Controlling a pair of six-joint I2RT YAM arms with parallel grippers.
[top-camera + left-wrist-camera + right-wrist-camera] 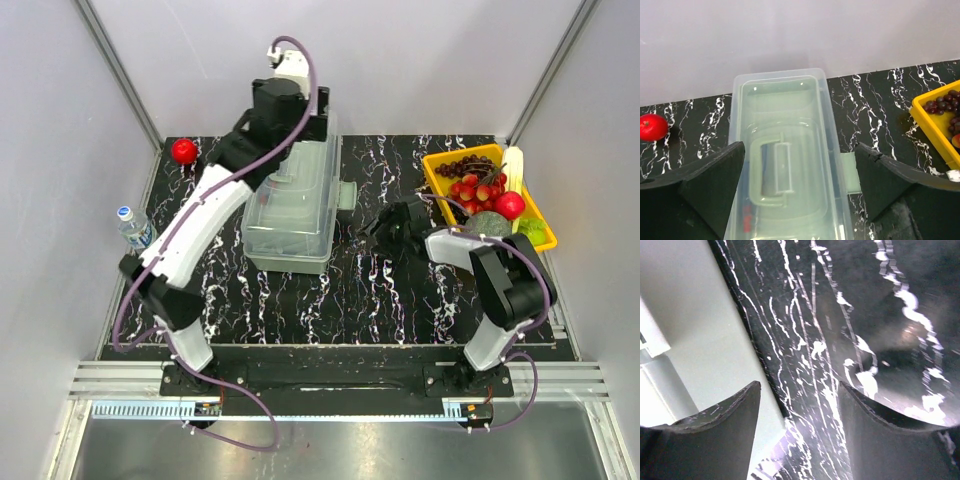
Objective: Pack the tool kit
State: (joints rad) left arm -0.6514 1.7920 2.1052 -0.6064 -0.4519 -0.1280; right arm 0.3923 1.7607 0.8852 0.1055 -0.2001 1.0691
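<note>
The translucent pale grey-green toolbox point(292, 205) lies closed on the black marbled table, lid handle point(771, 169) on top, latch point(346, 194) on its right side. In the left wrist view a red-tipped tool point(746, 220) shows faintly through the lid. My left gripper point(800, 185) is open above the box, its fingers point(715, 180) less far apart than the lid is wide. My right gripper point(388, 231) is open and empty, low over the table right of the latch; its wrist view shows the pale latch point(700, 340) at the left.
A yellow tray point(487, 190) of fruit stands at the back right. A red ball point(184, 150) lies at the back left corner. A water bottle point(132, 226) stands at the table's left edge. White walls close in the back and sides.
</note>
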